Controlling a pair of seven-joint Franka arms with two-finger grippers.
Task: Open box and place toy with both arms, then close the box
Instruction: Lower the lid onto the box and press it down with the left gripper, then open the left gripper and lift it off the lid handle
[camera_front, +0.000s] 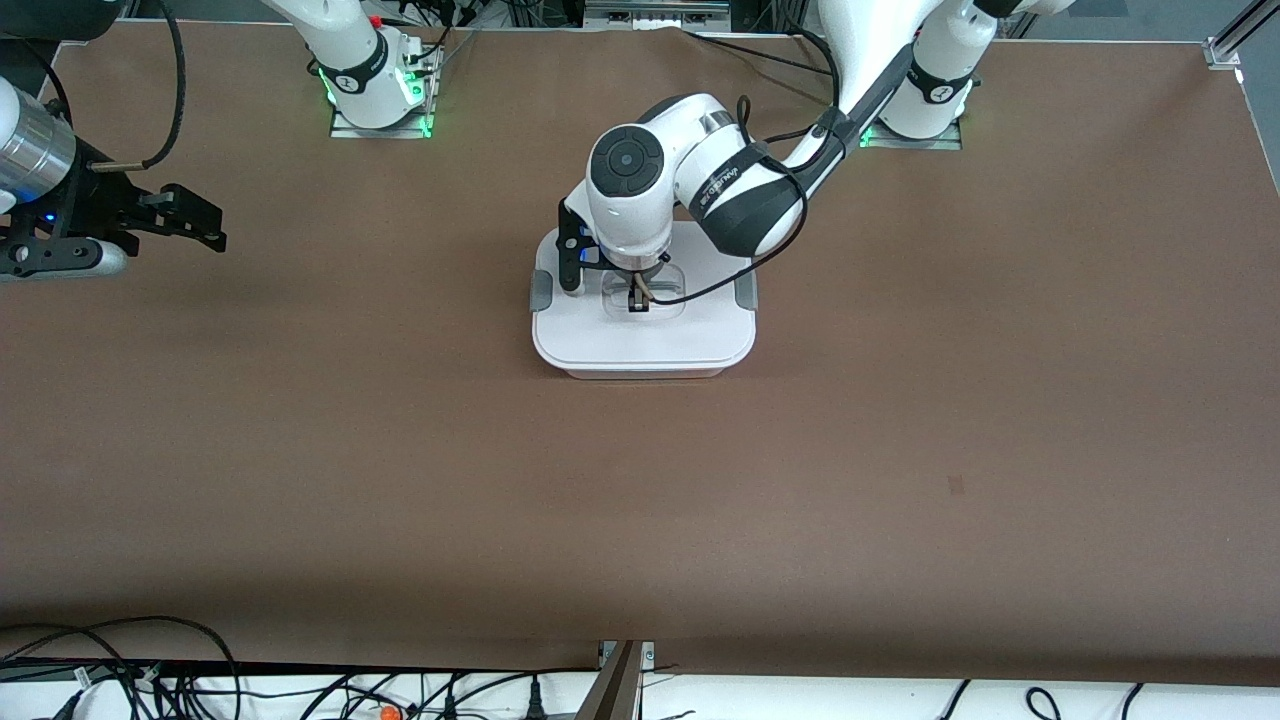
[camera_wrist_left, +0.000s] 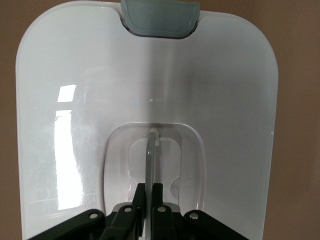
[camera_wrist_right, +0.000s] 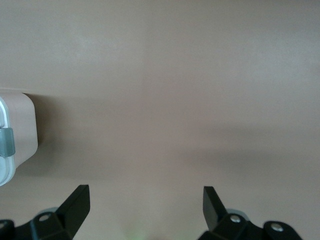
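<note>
The box (camera_front: 640, 345) stands at the middle of the table with its white lid (camera_wrist_left: 90, 100) on and a grey clip (camera_front: 541, 290) at each end. My left gripper (camera_front: 637, 297) reaches straight down into the lid's recessed centre. There it is shut on the thin upright handle (camera_wrist_left: 150, 150), with one finger on each side of it (camera_wrist_left: 151, 189). My right gripper (camera_front: 205, 222) hangs open over bare table at the right arm's end, nothing between its fingers (camera_wrist_right: 146, 197). One corner of the box (camera_wrist_right: 17, 135) shows in the right wrist view. The toy is out of view.
The brown table (camera_front: 900, 450) stretches wide around the box. Both arm bases (camera_front: 375, 95) stand along the edge farthest from the front camera. Loose cables (camera_front: 150, 670) and a metal bracket (camera_front: 625, 670) lie past the nearest edge.
</note>
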